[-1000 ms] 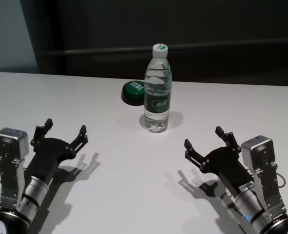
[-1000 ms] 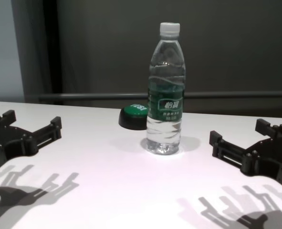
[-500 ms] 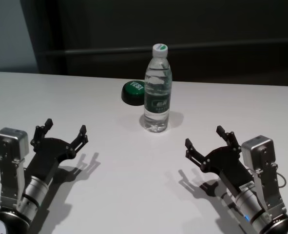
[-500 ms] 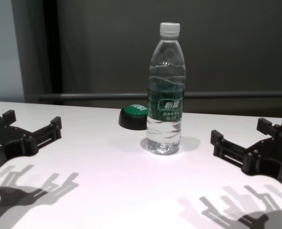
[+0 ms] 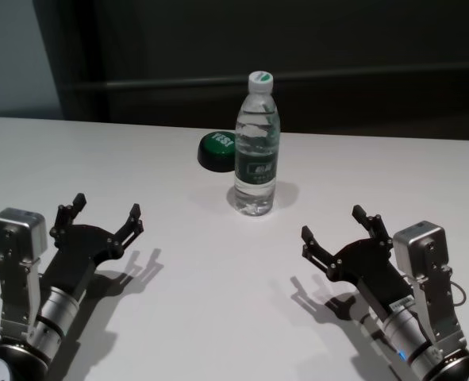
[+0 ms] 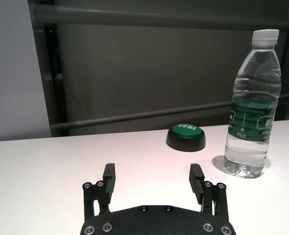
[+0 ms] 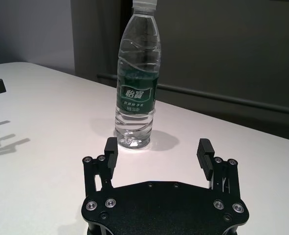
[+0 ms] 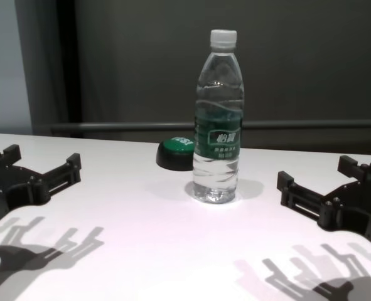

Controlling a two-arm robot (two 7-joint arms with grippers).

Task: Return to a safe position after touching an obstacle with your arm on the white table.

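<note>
You see the left gripper (image 5: 105, 214) and right gripper (image 5: 335, 224) both spread open, empty, low over the white table (image 5: 194, 278), well apart from the upright bottle (image 5: 257, 147).

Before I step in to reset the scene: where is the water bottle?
The water bottle stands upright mid-table in the head view, just in front and to the right of the green button, beyond both open hands, left hand and right hand.
</note>
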